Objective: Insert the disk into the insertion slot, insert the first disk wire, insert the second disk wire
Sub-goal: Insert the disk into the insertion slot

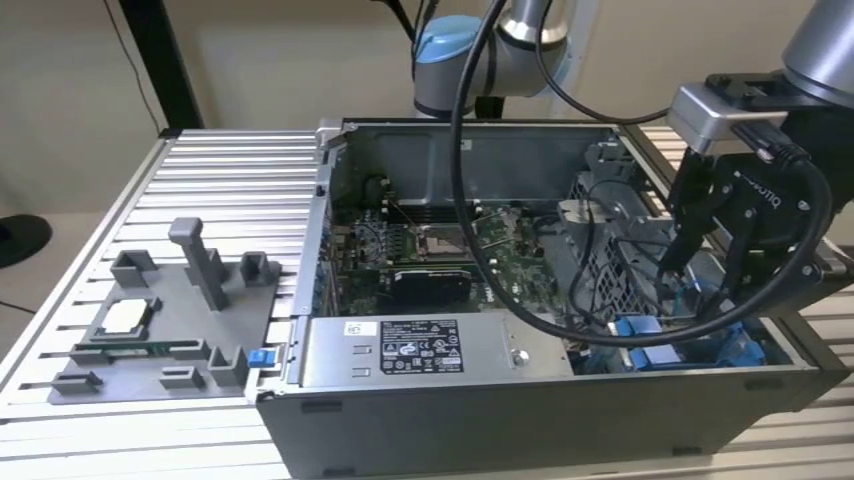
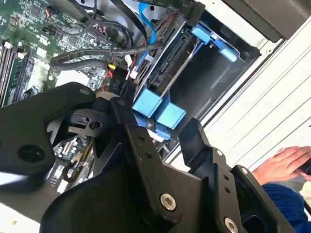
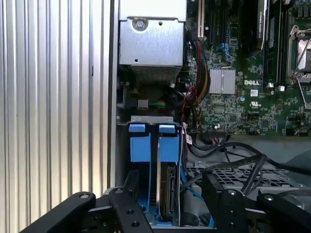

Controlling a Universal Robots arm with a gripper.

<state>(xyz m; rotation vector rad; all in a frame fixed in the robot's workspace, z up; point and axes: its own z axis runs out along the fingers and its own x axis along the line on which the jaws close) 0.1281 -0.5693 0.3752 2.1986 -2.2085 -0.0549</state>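
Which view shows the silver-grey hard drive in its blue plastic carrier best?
The first wrist view: the silver-grey hard drive in its blue carrier stands edge-on in the bay, clearly seen. The second wrist view shows its connector end at a slant; the exterior view catches its blue tabs, partly hidden.

The carrier (image 3: 168, 145) is bright blue, the disk (image 3: 167, 191) grey, the motherboard (image 3: 233, 107) green.

Your gripper (image 3: 170, 180) hangs with jaws spread over the insertion slot (image 3: 137, 150). The disk (image 3: 168, 191) stands on edge there, with dark free room beside it. Black cables (image 2: 97, 52) crowd the motherboard side and the case wall (image 3: 112, 121) hems the other. A person's hand (image 2: 282, 162) lies on the counter (image 3: 53, 97) nearby.
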